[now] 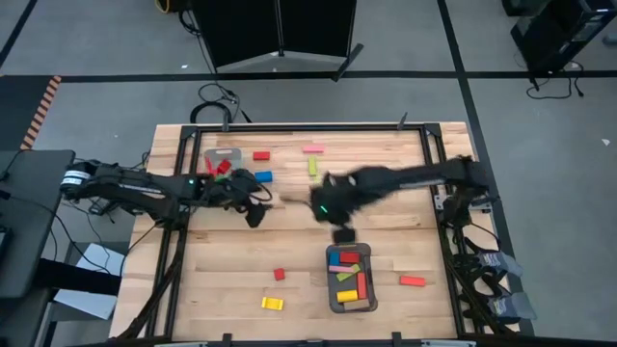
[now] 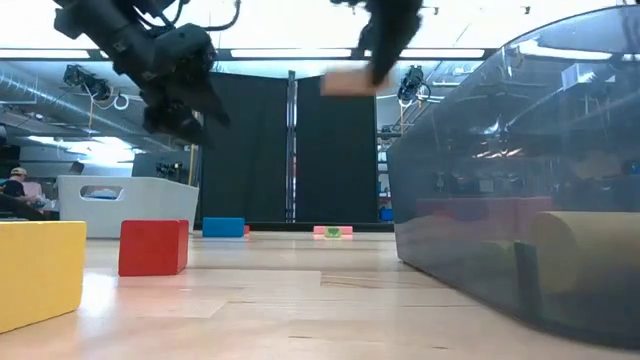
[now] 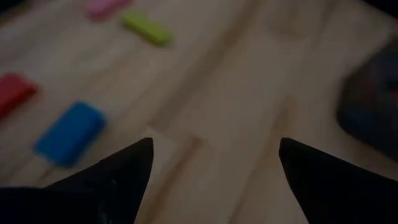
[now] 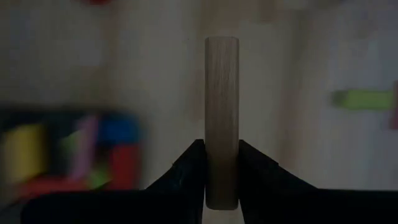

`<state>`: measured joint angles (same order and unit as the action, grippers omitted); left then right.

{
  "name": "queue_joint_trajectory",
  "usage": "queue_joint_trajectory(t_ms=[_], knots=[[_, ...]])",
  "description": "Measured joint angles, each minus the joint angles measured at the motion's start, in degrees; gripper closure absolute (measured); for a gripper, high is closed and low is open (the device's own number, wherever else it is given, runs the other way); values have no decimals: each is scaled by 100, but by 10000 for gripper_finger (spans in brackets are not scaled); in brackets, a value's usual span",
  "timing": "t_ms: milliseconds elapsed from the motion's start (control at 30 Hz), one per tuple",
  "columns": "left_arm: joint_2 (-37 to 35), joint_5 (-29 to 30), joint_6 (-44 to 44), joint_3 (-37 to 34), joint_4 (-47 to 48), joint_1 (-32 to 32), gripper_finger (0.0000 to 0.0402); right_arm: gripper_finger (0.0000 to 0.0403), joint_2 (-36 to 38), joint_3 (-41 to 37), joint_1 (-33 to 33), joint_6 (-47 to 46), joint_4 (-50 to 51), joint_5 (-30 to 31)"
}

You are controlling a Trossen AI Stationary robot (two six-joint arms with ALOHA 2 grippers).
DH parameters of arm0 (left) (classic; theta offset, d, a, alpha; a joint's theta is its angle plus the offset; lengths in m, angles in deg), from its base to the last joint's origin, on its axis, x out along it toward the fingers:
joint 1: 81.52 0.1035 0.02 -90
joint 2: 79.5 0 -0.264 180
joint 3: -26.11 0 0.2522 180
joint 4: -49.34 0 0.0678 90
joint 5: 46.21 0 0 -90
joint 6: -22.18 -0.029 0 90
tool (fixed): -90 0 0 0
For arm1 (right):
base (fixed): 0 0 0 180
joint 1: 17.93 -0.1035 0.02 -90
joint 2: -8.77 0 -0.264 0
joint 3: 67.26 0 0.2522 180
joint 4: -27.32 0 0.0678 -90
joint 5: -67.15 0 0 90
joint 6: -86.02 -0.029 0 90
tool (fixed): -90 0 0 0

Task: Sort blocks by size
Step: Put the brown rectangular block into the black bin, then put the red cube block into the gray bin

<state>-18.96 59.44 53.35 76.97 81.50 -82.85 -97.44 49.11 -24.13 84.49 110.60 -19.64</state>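
Bar [image 4: 222, 118] seemingly level, crosswise between fingers [image 4: 186, 168]

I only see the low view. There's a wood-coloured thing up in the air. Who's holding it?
Observer: The right hand is pinching a plain wooden bar between its fingers.
Operator: Is it over the tray?
Observer: Not yet. From above, it hangs over bare table just past one end of the grey tray.
Operator: What's the other hand doing?
Observer: The left hand is open and empty, near a blue block.
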Motion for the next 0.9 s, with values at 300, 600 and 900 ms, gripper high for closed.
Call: queue_joint_trajectory(t_ms=[300, 600, 900], knots=[[1251, -1119, -1004, 56, -845, -709, 46, 331, 1243, -2061, -1936, -2395, -972, -575], [1944, -1547, -1127, 480, -838, -1566, 46, 167, 1182, -2923, -2480, -3491, -2231, -150], [2644, -1354, -842, 1046, -821, -2419, 44, 43, 1211, -2857, -2400, -3049, -2498, 329]])
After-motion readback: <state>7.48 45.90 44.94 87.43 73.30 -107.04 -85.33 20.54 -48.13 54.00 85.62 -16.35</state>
